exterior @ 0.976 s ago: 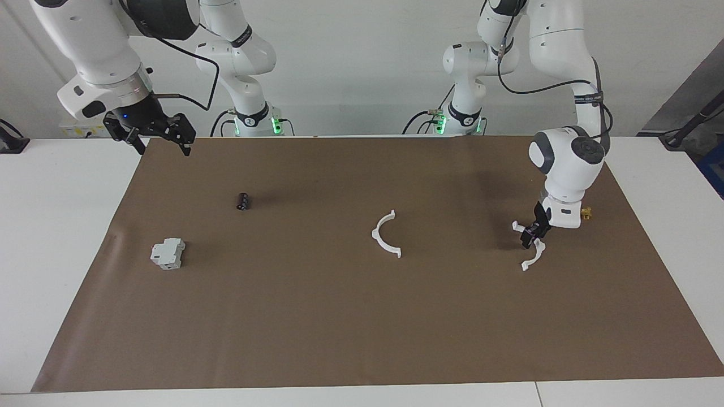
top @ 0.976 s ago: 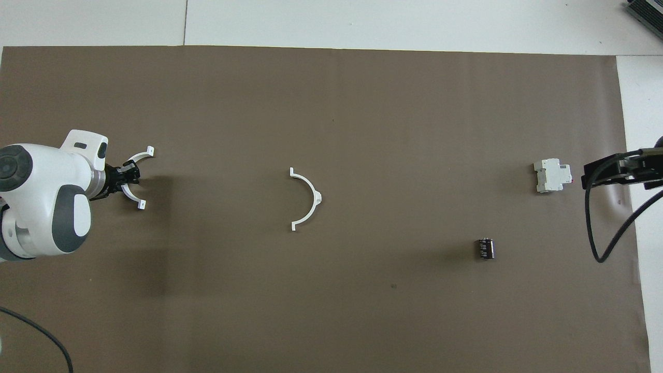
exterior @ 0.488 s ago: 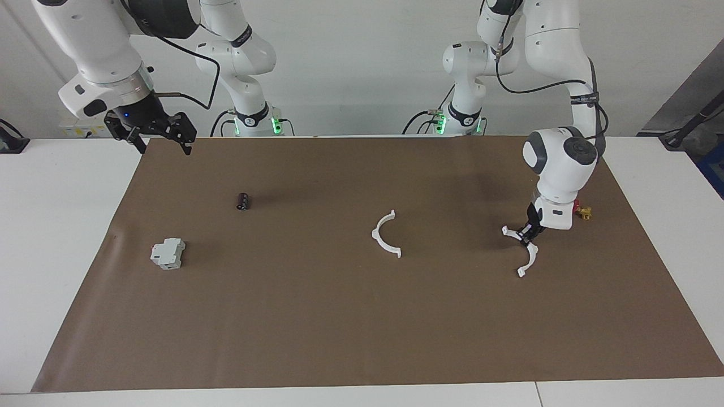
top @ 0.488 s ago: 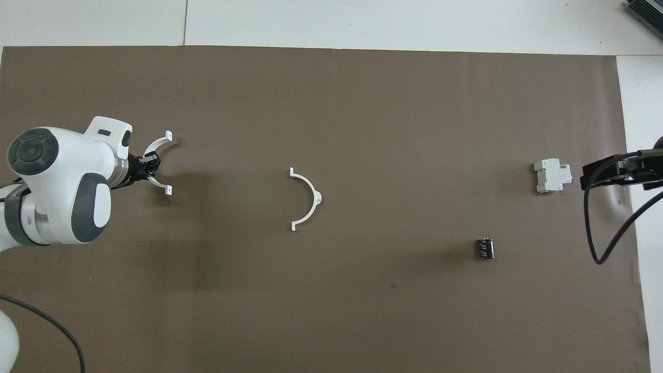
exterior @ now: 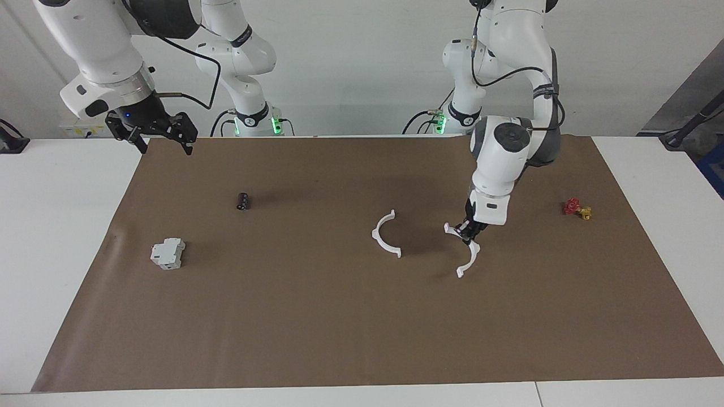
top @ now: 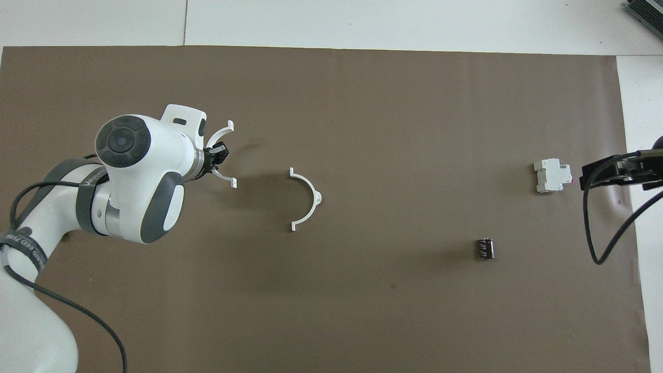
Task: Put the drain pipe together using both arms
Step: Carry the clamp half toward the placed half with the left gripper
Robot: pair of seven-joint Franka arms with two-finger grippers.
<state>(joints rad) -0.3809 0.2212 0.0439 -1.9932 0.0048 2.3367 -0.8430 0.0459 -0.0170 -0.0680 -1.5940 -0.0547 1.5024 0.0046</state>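
The drain pipe is in two white half rings here. One half ring (exterior: 467, 249) (top: 221, 155) is pinched at mid-curve by the left gripper (exterior: 469, 230) (top: 216, 158), its fingers (exterior: 465, 227) pressed tight onto the thin plastic, the arc's open side facing away from the wrist. It hangs low over the brown mat (exterior: 339, 316) (top: 362, 311), and whether its lower tip touches the mat cannot be told. The second half ring (exterior: 386, 233) (top: 307, 198) lies flat on the mat near those fingers, toward the right arm's end of the tabletop (exterior: 56, 226), apart from the held piece. A small red and yellow valve (exterior: 577, 208) sits on the mat, well away from the wrist. The right gripper (exterior: 160, 137) (top: 595, 176) waits in the air over the mat's edge by its own base, fingers spread wide. Under and around it on the mat are a grey-white block (exterior: 168, 254) (top: 552, 175) and a small black cylinder (exterior: 243, 201) (top: 485, 248).
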